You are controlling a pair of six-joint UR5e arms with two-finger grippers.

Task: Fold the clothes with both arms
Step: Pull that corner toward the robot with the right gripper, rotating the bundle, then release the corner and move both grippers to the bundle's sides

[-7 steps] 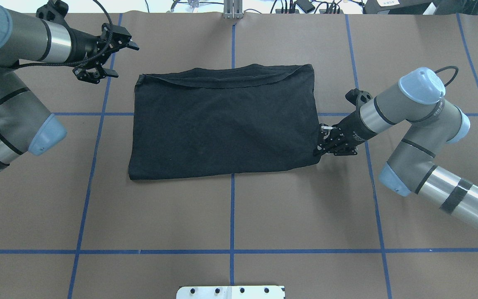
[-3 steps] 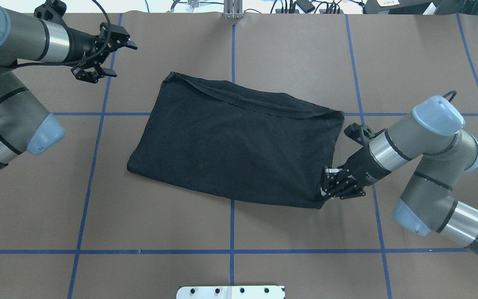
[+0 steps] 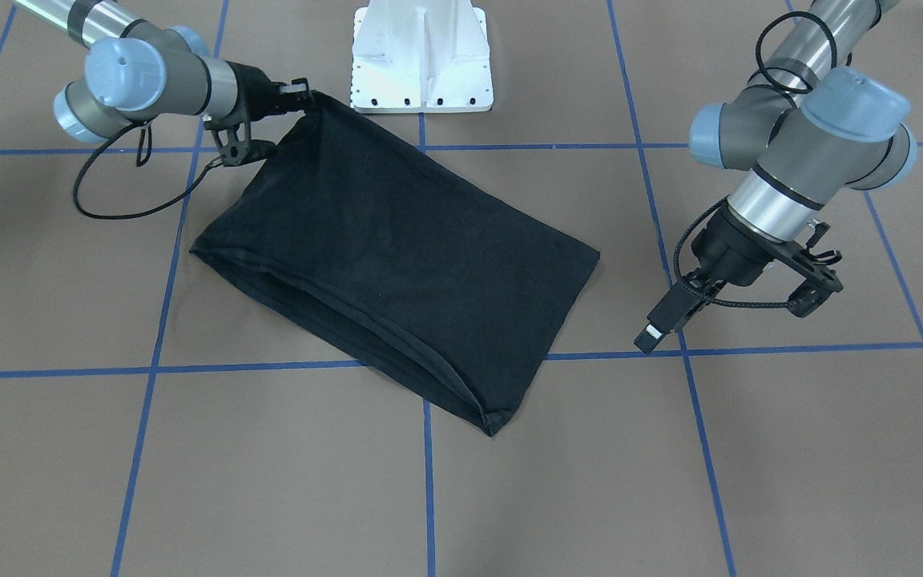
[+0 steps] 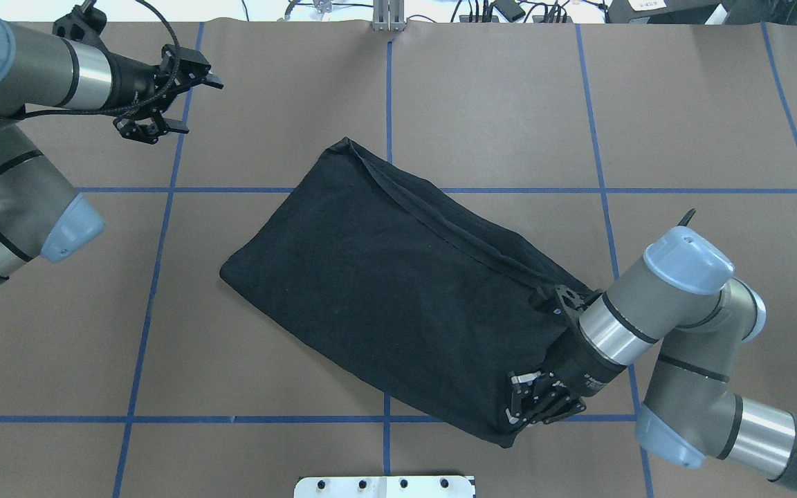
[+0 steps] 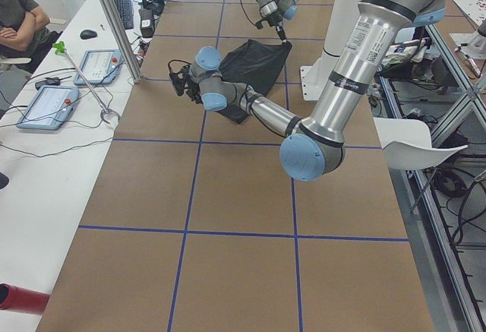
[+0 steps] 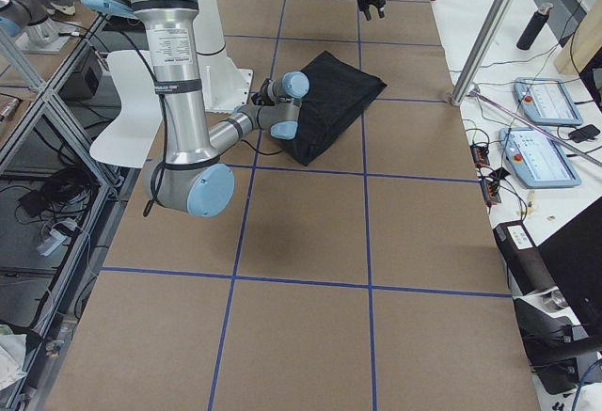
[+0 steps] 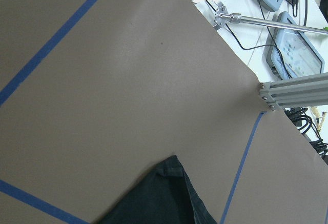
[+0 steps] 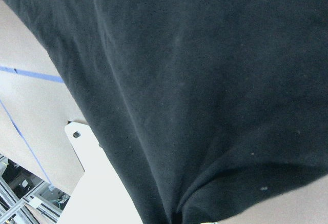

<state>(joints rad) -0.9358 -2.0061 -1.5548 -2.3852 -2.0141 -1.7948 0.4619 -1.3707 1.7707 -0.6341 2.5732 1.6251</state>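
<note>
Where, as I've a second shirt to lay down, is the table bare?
Bare: the far right table, beyond the T-shirt; also near left, toward the white base. Crowded: near right, where the right hand grips its corner, and far left by the left hand.

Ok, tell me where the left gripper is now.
In the overhead view the left gripper is at the upper left, by a blue tape line, jaws open, clear of the black T-shirt.

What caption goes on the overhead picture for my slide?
The right gripper pinches a corner of the T-shirt; the left gripper hangs open, apart.
</note>
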